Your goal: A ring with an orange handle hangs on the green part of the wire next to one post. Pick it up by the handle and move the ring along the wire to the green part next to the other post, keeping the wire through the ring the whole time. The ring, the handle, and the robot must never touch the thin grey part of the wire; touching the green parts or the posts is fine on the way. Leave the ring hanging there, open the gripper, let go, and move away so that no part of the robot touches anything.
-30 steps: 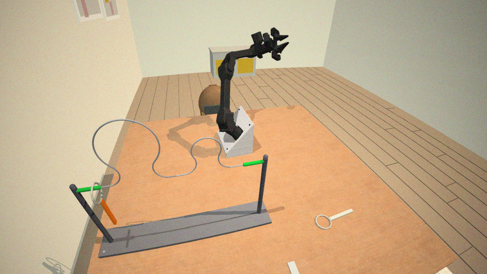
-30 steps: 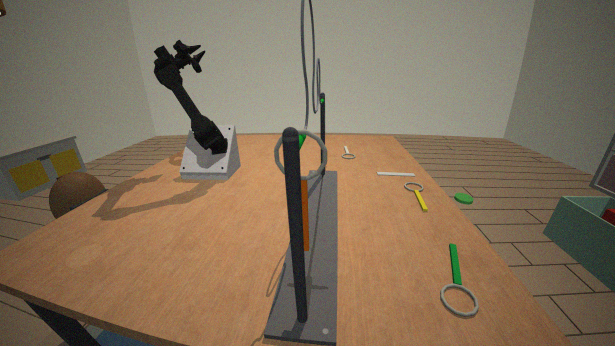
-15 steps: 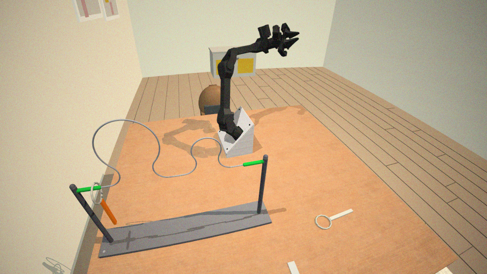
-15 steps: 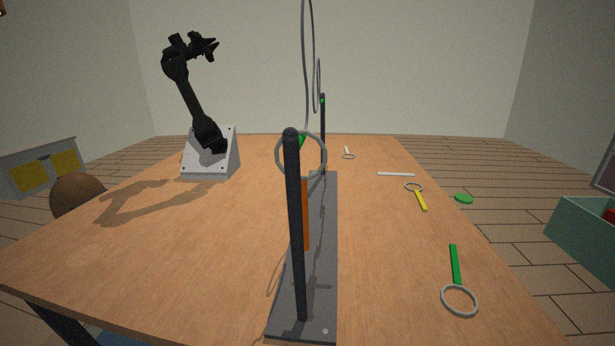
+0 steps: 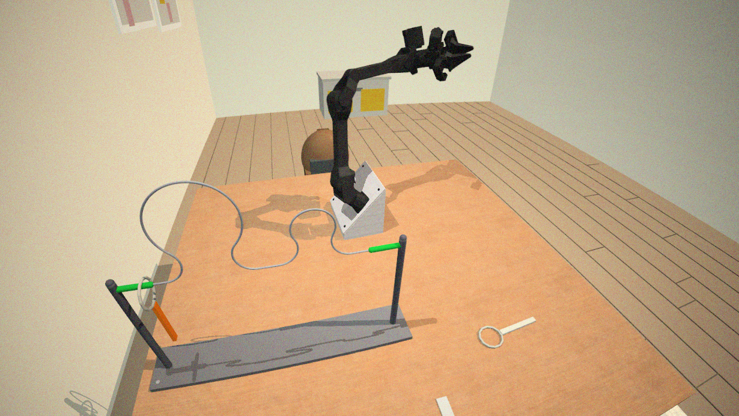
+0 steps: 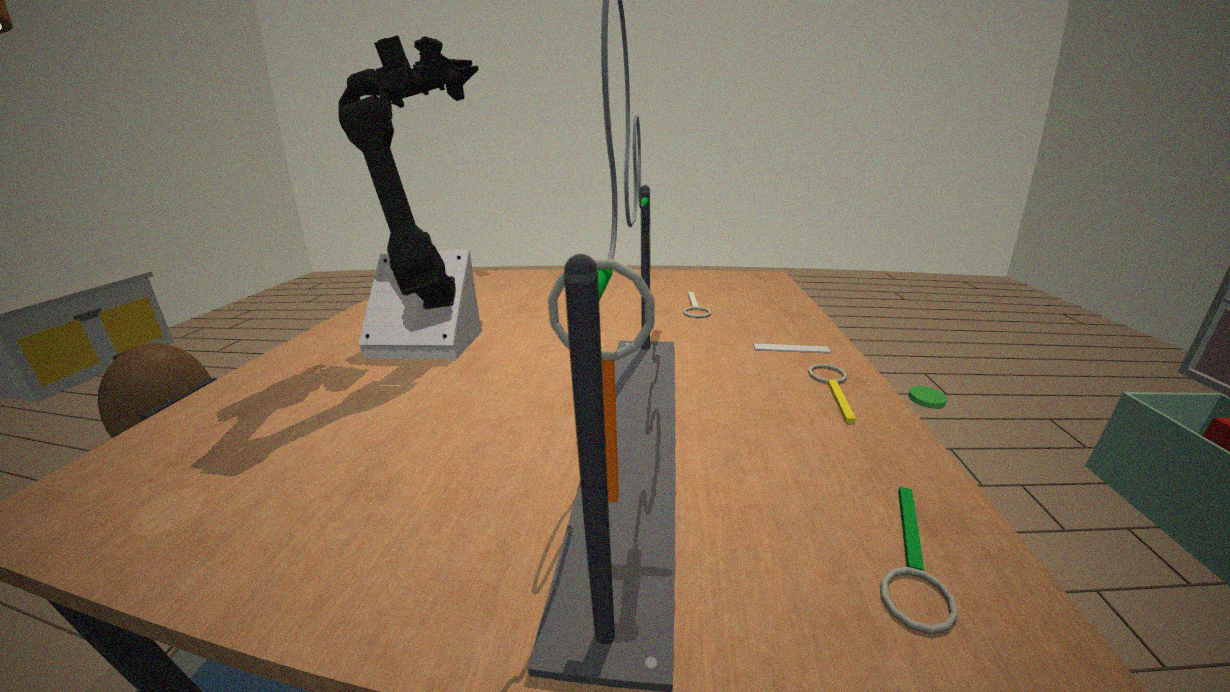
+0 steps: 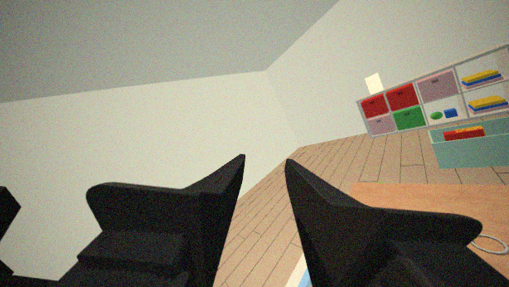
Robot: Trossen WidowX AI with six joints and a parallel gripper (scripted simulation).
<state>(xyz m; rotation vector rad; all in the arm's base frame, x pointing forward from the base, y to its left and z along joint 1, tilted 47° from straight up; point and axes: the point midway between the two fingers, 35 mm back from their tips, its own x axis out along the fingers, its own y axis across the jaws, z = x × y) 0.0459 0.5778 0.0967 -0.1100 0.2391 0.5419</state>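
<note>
A: Top view first. Where's the ring?
B: Ring (image 5: 139,296) (image 6: 648,320) hangs on the green wire section (image 5: 133,287) by the near-left post (image 5: 135,320) (image 6: 591,481), wire through it. Orange handle (image 5: 165,321) (image 6: 611,430) slopes down, nothing gripping it.
A: And the hand?
B: Hand (image 5: 471,51) (image 6: 475,70) (image 7: 265,161) is raised beyond the fixture, well apart from ring & handle, pointing off to the right of the frame. Far green section (image 5: 384,248) by the other post (image 5: 398,279) (image 6: 645,275) carries no ring. Grey wire (image 5: 265,267) (image 6: 608,129) loops between; full transfer o/s.
A: Exterior view?
B: Confirms: ring around the wire end behind the near post, handle hanging approx. vertical. Hand high over the far-left part of the worktop (image 5: 465,269) (image 6: 344,481) (image 7: 414,199), touching nothing that I can see. Loose rings with yellow handle (image 6: 841,401) and green handle (image 6: 910,529) lie on the worktop; n/a to this job.
A: Wrist view?
B: Fingers part-spread, gap between tips, nothing held. Neither orange handle nor its ring in shot.
A: Status?
B: Done: nil, as far as shown. Left: approach, grip handle, carry ring along w/o touching grey, hang it at far post, release, withdraw. In my judgement the hand must first turn back toward the handle.
</note>
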